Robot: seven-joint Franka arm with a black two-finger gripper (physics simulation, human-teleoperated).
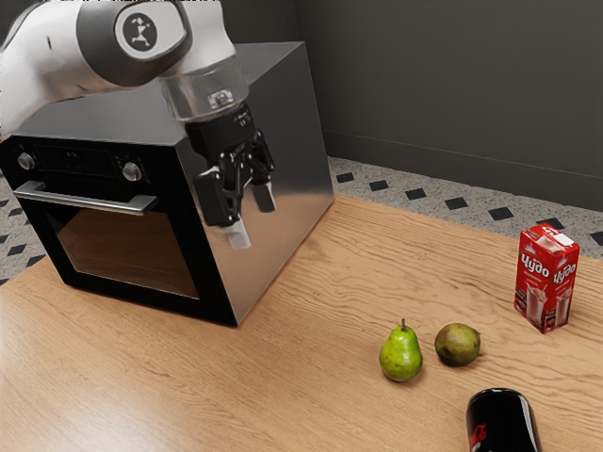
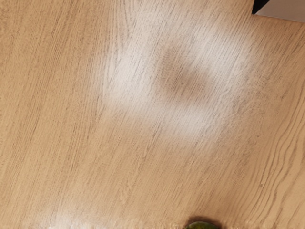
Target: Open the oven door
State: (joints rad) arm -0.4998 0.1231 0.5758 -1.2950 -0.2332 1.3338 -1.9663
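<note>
While my gripper [image 1: 252, 216] hangs left of the exterior view's centre, its fingers [image 1: 237, 235] spread apart, the oven door [image 1: 127, 252] sits closed at that view's left edge, handle [image 1: 85, 201] across its upper part.

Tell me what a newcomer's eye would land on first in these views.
Probably the bright red drink carton, standing toward the exterior view's right on the wooden table. Next, the boxy black-and-grey oven at the exterior view's left, its glass door shut, with the open black two-finger gripper showing in front of its grey metal side.
</note>
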